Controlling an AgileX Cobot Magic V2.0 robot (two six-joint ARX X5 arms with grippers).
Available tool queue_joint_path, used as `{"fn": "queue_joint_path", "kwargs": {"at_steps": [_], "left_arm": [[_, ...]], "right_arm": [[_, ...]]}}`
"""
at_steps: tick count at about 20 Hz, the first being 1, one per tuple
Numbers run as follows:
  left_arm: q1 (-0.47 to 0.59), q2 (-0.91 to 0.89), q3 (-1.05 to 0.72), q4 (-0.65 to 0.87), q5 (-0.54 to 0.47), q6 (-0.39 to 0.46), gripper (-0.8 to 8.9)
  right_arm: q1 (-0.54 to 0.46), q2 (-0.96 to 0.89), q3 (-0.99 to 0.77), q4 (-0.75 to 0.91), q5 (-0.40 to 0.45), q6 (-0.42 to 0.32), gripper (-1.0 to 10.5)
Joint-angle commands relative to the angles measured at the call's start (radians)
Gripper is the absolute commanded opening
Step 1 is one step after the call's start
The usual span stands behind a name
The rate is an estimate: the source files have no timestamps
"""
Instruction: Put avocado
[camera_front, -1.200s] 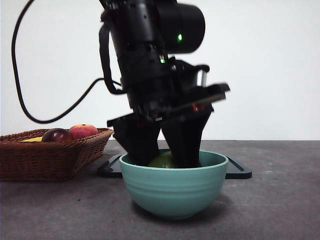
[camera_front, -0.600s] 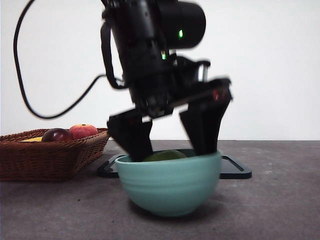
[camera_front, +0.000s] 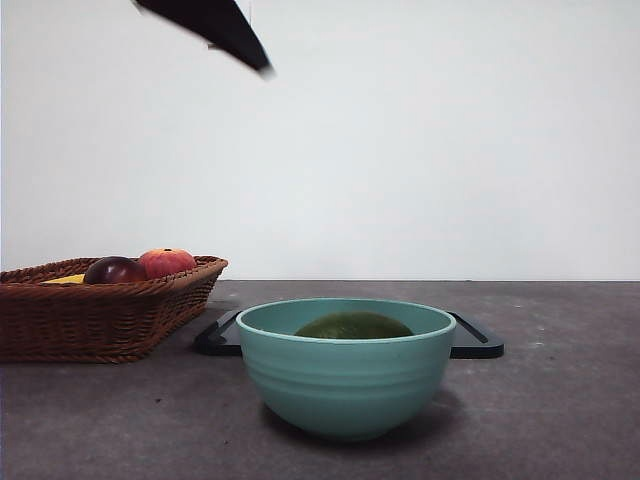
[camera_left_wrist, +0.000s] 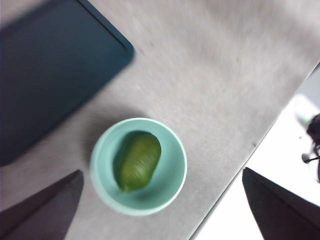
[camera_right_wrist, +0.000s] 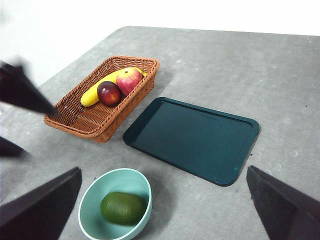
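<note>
The dark olive-green avocado lies on its side inside a teal bowl, free of any gripper. In the left wrist view my left gripper is open and hangs high above the bowl, with the avocado far below and between its jaws. In the front view only a black tip of that arm shows, at the top left. My right gripper is open and empty, held high; it looks down on the avocado in the bowl.
A dark flat tray lies just behind the bowl. To the left stands a wicker basket holding a maroon fruit, a red-orange fruit and a banana. The table's edge runs close by the bowl.
The left gripper opened around the avocado inside the bowl, then rose up and to the left, almost out of the front view. The avocado stayed in the bowl.
</note>
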Motion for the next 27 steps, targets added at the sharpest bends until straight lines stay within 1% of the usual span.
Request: {"fn": "queue_joint_path", "kwargs": {"at_steps": [1, 2, 5, 8, 10, 12, 15, 18, 20, 22, 24, 27], "left_arm": [[0.027, -0.077, 0.024, -0.045, -0.007, 0.021, 6.10], [0.046, -0.113, 0.024, -0.068, -0.009, 0.023, 6.30], [0.094, -0.210, 0.024, -0.146, -0.031, 0.035, 6.25], [0.109, -0.314, 0.000, -0.195, -0.061, 0.045, 6.25], [0.109, -0.417, -0.073, -0.175, -0.062, 0.032, 6.23], [0.109, -0.544, -0.189, -0.133, -0.069, -0.006, 6.19], [0.109, -0.750, -0.364, -0.081, -0.149, -0.051, 6.19], [0.109, -0.892, -0.435, -0.083, -0.158, -0.055, 6.20], [0.109, -0.941, -0.436, -0.089, -0.158, -0.056, 6.20], [0.109, -0.970, -0.436, -0.090, -0.158, -0.057, 6.20], [0.109, -0.980, -0.436, -0.089, -0.158, -0.057, 6.20], [0.109, -0.980, -0.436, -0.089, -0.158, -0.057, 6.20]], "right_arm": [[0.004, 0.002, 0.014, 0.010, 0.001, 0.007, 6.0], [0.004, 0.002, 0.014, 0.010, 0.001, 0.007, 6.0], [0.004, 0.002, 0.014, 0.010, 0.001, 0.007, 6.0], [0.004, 0.002, 0.014, 0.010, 0.000, 0.007, 6.0], [0.004, 0.002, 0.014, 0.007, 0.000, 0.007, 6.0], [0.004, 0.002, 0.014, -0.002, 0.000, 0.007, 6.0], [0.005, 0.002, 0.014, -0.030, 0.000, 0.007, 6.0], [0.004, 0.002, 0.014, -0.076, 0.001, 0.004, 6.0], [0.005, 0.003, 0.014, -0.098, 0.000, -0.015, 6.0], [0.005, 0.003, 0.014, -0.109, 0.000, -0.015, 6.0], [0.007, 0.017, 0.014, -0.110, -0.021, -0.015, 6.0], [0.046, 0.089, 0.014, -0.111, -0.029, -0.014, 6.0]]}}
